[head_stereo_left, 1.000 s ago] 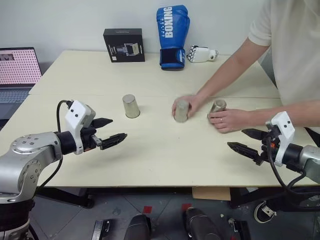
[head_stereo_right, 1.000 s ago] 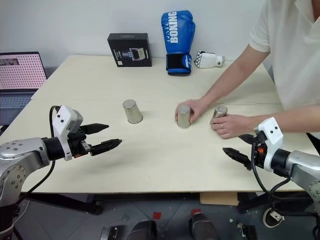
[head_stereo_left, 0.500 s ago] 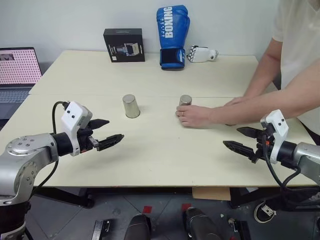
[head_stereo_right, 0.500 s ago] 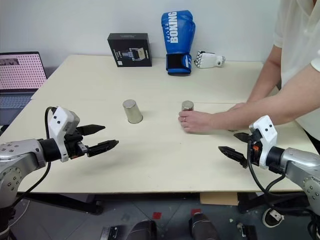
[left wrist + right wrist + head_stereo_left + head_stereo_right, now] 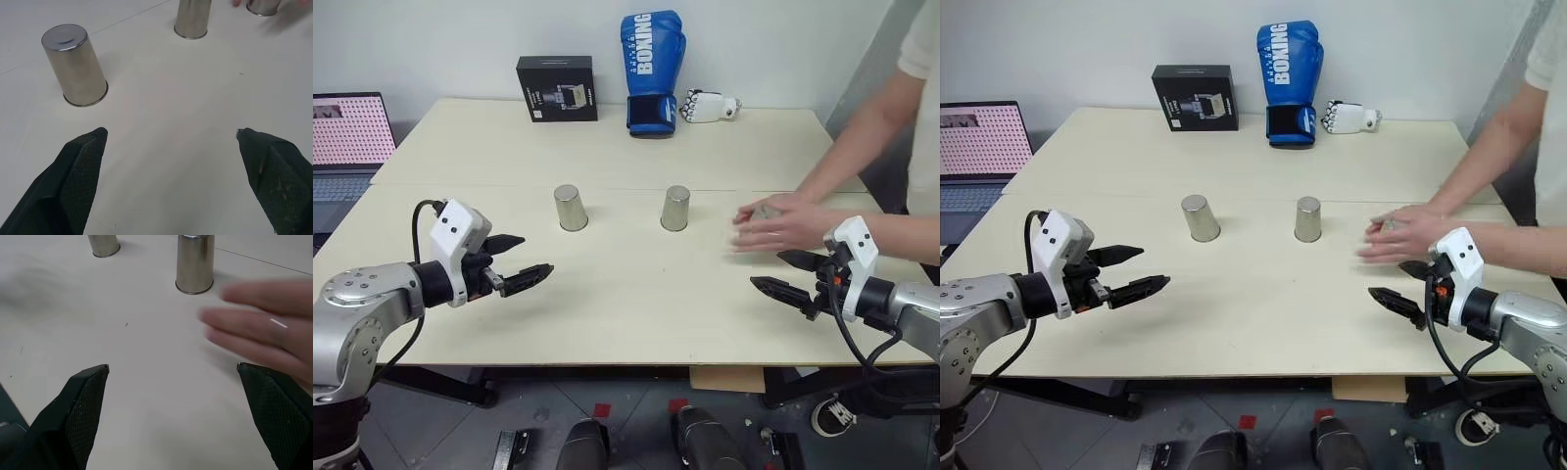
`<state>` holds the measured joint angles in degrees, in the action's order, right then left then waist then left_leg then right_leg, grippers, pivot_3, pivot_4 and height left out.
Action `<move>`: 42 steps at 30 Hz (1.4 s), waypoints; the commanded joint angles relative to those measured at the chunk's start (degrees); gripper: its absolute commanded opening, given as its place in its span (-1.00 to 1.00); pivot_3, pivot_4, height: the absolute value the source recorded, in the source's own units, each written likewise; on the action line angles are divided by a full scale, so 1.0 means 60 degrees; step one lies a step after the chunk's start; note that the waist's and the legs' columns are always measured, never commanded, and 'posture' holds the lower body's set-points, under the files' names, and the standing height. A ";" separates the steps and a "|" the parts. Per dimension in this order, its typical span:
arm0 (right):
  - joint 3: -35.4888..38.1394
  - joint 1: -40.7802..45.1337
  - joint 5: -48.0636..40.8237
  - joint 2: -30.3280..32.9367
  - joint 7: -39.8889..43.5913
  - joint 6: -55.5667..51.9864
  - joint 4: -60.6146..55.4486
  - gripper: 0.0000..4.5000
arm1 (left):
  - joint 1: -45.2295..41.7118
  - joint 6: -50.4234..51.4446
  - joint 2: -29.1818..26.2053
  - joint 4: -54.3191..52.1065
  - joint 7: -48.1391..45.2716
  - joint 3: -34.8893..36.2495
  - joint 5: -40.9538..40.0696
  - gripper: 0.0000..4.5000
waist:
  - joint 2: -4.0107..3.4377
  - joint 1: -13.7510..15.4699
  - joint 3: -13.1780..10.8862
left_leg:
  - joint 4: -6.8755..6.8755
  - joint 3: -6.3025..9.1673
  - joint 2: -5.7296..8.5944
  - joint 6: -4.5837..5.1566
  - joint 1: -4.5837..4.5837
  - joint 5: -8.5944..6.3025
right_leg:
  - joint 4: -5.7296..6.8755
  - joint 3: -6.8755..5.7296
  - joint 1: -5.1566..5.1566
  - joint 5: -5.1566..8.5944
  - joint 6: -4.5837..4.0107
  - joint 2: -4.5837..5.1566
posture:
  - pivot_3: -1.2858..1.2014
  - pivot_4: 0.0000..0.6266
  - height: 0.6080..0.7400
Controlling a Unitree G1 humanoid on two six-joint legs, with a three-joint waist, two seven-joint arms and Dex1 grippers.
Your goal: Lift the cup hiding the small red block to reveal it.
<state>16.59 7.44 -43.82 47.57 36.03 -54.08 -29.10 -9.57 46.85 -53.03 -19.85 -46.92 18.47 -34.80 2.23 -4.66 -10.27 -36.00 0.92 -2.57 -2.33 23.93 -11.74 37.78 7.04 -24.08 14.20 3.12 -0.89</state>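
person's hands (image 5: 773, 223) blocking right cup (image 5: 263, 6), other cups' (image 5: 571, 208) fronts open

My two black fingers (image 5: 73, 416) stand wide apart, one at each side of what I see, with bare pale table (image 5: 146, 391) between them and nothing held. Ahead of me, between my fingers' lines, a silver-grey cup (image 5: 195, 263) stands upside down on the table. A second cup (image 5: 103, 245) stands farther off, beyond my one finger. A person's blurred hand (image 5: 264, 330) hovers over the table just ahead of my other finger (image 5: 276, 416), near the first cup.
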 commanded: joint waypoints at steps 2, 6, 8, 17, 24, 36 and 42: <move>0.0092 -0.0221 0.0113 0.0048 -0.0052 0.0189 -0.0400 0.98 | -0.0106 0.0059 -0.0152 -0.0509 -0.0086 0.0246 -0.0307 1.00 | 0.0000 0.0001 0.0000 | 0.0000 -0.0001 0.0000 0.0000 0.0000 0.0000 | 0.0000 0.0001 0.0000 0.0000 0.0000 0.0000 | 0.03 -0.52 1.00; -0.0238 -0.0187 0.0798 -0.0554 -0.0994 0.0443 -0.0275 0.98 | -0.0166 0.0086 0.0276 -0.1258 0.0113 -0.0242 -0.0611 1.00 | 0.0001 0.0003 0.0001 | -0.0001 -0.0001 0.0000 0.0000 0.0001 0.0000 | -0.0001 0.0001 0.0000 0.0000 0.0000 0.0000 | 0.03 -0.52 1.00; -0.0504 0.0039 0.1656 -0.1127 -0.1992 0.0809 0.0041 0.98 | -0.0196 -0.0038 0.0523 -0.1914 0.0200 -0.0892 -0.0573 1.00 | 0.0008 0.0000 0.0007 | -0.0003 -0.0001 0.0000 0.0000 -0.0002 0.0000 | 0.0001 0.0003 0.0002 -0.0001 0.0001 0.0000 | 0.03 -0.52 1.00; -0.1625 0.1790 0.3596 -0.2742 -0.2821 0.2590 0.3040 0.98 | -0.1747 -0.1751 0.2683 -0.1955 0.0930 -0.4031 0.1151 1.00 | 0.0007 -0.0005 0.0010 | -0.0020 -0.0008 0.0013 -0.0001 -0.0011 0.0004 | 0.0024 0.0021 0.0012 -0.0013 0.0019 -0.0004 | 0.03 -0.52 1.00; -0.1779 0.3143 0.4701 -0.3091 -0.2822 0.4192 0.5938 0.98 | -0.2088 -0.2401 0.3358 -0.1392 0.0844 -0.4919 0.1889 1.00 | -0.0006 -0.0019 0.0011 | -0.0010 -0.0006 0.0015 0.0001 -0.0003 0.0003 | 0.0030 0.0027 0.0003 -0.0036 0.0059 -0.0012 | 0.03 -0.52 1.00; -0.1623 0.4731 0.5010 -0.3949 -0.2044 0.6698 0.9439 0.98 | -0.2233 -0.2436 0.4104 -0.1059 0.1094 -0.5254 0.2337 1.00 | -0.0009 -0.0034 0.0011 | -0.0015 0.0003 0.0018 0.0001 -0.0007 0.0004 | 0.0034 0.0026 0.0013 -0.0041 0.0068 -0.0012 | 0.03 -0.52 1.00; -0.1630 0.5237 0.5355 -0.3925 -0.2013 0.7839 1.0623 0.50 | -0.2347 -0.2397 0.4241 -0.0973 0.1069 -0.5232 0.2422 1.00 | -0.0010 -0.0032 0.0011 | -0.0011 0.0010 0.0019 0.0001 -0.0007 0.0004 | 0.0036 0.0021 0.0012 -0.0042 0.0068 -0.0013 | 0.03 -0.52 1.00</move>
<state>5.66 37.47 -12.44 23.32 23.65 -10.17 34.24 -22.73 33.26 -27.81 -24.78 -40.55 -13.44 -20.28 2.17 -4.85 -10.21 -36.06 0.98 -2.45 -2.32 23.89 -11.72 37.99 7.17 -24.01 13.95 3.53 -0.96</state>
